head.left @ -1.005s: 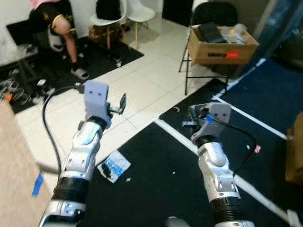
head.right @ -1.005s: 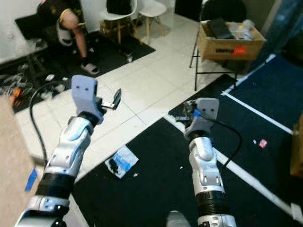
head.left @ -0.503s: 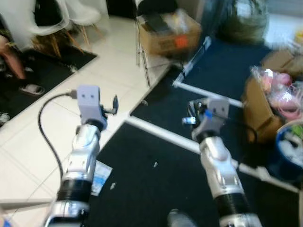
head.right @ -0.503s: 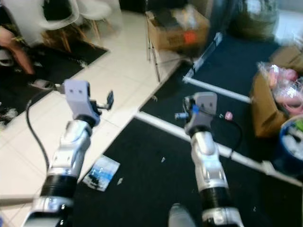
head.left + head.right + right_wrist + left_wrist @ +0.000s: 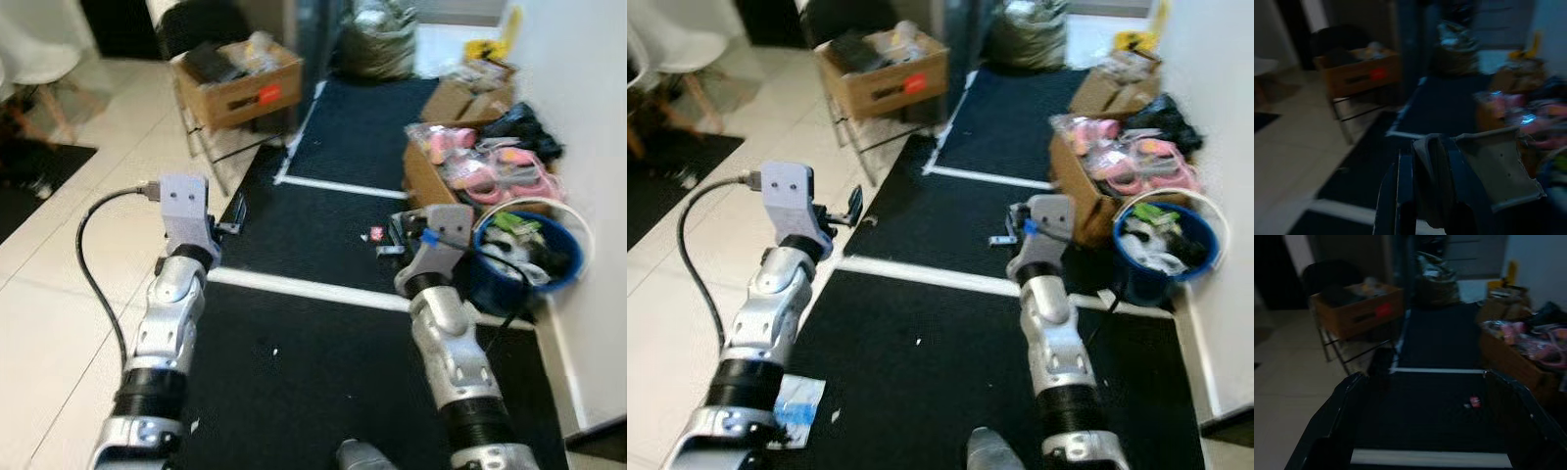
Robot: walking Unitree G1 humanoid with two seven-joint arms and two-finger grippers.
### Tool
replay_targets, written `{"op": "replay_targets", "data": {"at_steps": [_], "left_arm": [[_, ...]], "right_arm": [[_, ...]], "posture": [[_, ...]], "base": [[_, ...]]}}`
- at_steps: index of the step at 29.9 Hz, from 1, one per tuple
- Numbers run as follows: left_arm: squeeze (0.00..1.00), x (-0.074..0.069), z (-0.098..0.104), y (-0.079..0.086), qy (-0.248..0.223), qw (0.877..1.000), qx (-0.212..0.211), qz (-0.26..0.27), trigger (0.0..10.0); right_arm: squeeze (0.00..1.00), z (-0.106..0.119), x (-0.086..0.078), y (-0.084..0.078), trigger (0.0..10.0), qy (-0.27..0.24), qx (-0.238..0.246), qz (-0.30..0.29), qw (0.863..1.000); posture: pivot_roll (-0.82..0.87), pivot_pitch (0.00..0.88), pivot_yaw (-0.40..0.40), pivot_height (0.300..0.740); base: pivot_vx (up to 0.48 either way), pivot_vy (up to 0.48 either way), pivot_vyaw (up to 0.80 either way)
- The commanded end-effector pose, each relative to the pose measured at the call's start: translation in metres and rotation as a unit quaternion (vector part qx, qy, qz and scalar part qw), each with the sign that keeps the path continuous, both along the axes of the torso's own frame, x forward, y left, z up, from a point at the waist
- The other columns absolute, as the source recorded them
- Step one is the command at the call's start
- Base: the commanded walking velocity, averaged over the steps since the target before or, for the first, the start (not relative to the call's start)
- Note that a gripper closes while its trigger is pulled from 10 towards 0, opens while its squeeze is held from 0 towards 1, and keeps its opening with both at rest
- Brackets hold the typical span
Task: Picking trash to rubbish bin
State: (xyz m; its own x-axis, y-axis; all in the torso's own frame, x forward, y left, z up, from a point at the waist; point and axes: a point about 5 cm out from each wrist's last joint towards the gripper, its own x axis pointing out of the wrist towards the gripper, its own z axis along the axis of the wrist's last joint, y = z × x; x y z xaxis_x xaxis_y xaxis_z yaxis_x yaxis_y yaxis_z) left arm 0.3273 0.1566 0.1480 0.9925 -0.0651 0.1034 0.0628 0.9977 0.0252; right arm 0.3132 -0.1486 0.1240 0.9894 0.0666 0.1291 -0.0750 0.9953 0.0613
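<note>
A black carpet point(image 5: 323, 362) crossed by white tape lines point(image 5: 304, 289) covers the floor ahead, with pale tiles point(image 5: 59, 294) on the left. Two silver arms reach forward over it at about chest height, both bent upward at the wrist.

The right gripper point(image 5: 1422, 181) is clenched on a crumpled piece of trash point(image 5: 1498, 164), a pale torn scrap that sticks out beside its black fingers point(image 5: 1405, 196); in the head views this gripper point(image 5: 397, 235) hangs just left of the blue bin point(image 5: 563, 264). That one bin stands at the right by the white wall point(image 5: 588, 117), already stuffed with mixed rubbish, a white hoop around its rim.

The left gripper point(image 5: 1425, 421) is spread wide and holds nothing; its two fingers point(image 5: 1332, 416) frame the dark carpet, and it touches nothing. From the head it shows at point(image 5: 235, 215), raised over the edge where tile meets carpet.

Three cardboard boxes are in sight: one on a folding chair point(image 5: 240, 83) far left, one holding pink items point(image 5: 460, 166) far right next to the bin, and a smaller one point(image 5: 456, 93) behind it. A dark bag point(image 5: 377, 44) sits at the far end.

One small red scrap point(image 5: 373, 233) lies on the carpet between the grippers. One blue and white wrapper point(image 5: 798, 406) lies near the left arm on the carpet.
</note>
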Motion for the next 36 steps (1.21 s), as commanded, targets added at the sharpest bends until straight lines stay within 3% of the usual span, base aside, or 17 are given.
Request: {"op": "replay_targets", "data": {"at_steps": [1, 7, 14, 36], "left_arm": [[0.0, -0.004, -0.006, 0.002, 0.007, 1.0, 0.015, 0.006, 10.0], [0.0, -0.004, -0.004, 0.001, 0.008, 1.0, 0.012, 0.008, 10.0], [0.0, -0.005, -0.002, 0.002, 0.001, 1.0, -0.003, 0.008, 10.0], [0.0, -0.005, -0.001, 0.002, -0.003, 1.0, 0.006, 0.005, 10.0]], "right_arm": [[0.0, -0.002, 0.0, 0.004, 10.0, 0.003, 0.003, 0.005, 1.0], [0.0, -0.009, -0.001, 0.012, 10.0, 0.023, -0.029, 0.039, 0.999], [0.0, -0.013, -0.002, 0.015, 10.0, 0.032, -0.002, 0.053, 0.998], [0.0, -0.015, -0.001, 0.015, 10.0, 0.035, -0.023, 0.06, 0.997]], "posture": [[-0.07, 0.023, 0.047, 0.74], [-0.07, 0.026, 0.045, 0.74], [-0.07, 0.028, 0.034, 0.74], [-0.07, 0.033, 0.03, 0.74]], "base": [[0.0, 0.0, -0.8], [0.0, 0.0, -0.4], [0.0, 0.0, 0.0], [0.303, 0.0, 0.0]]}}
